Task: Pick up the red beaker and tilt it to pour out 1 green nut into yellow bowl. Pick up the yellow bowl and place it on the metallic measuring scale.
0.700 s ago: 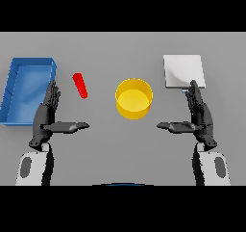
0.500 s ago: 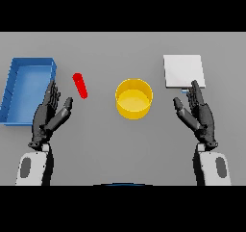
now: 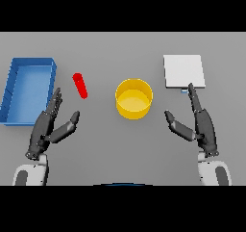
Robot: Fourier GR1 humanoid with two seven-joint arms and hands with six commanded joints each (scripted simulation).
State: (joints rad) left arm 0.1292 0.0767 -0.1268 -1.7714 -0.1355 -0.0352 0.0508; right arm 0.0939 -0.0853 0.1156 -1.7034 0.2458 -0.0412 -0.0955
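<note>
From my station, the red beaker (image 3: 80,85) stands on the desk (image 3: 110,53), up and slightly right of my left hand (image 3: 48,127), its open end up. That hand, fingers spread and holding nothing, is nearer; my right hand (image 3: 199,122) is also spread, just below the metallic measuring scale (image 3: 184,71). One beaker, one yellow bowl (image 3: 134,98) between the hands, one scale, one blue tray (image 3: 29,89)

One beaker (image 3: 80,85), one bowl (image 3: 134,98), one scale (image 3: 184,71), one bin (image 3: 28,89)
</note>
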